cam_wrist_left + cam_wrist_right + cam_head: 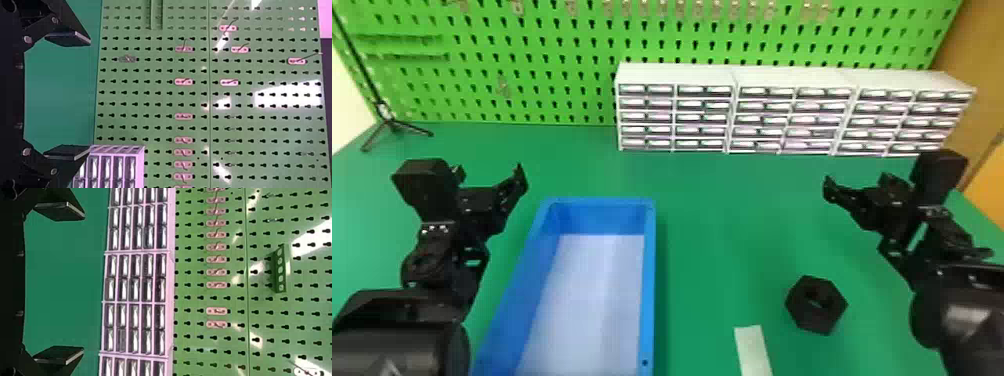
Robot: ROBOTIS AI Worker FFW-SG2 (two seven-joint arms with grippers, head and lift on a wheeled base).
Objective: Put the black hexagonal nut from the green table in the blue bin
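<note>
Left gripper: two flat black fingers standing wide apart, grip empty, positioned beside the far end of the blue bin. Right gripper: fingers likewise spread wide, grip empty, raised over the right side of the green table. Black hexagonal nut: lying flat on the table, outside the bin, to its right, near a pale strip.

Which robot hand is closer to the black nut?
Right. The right gripper is farther forward than the nut and a little to its right. The left gripper is far off to the nut's left, over past the blue bin.
</note>
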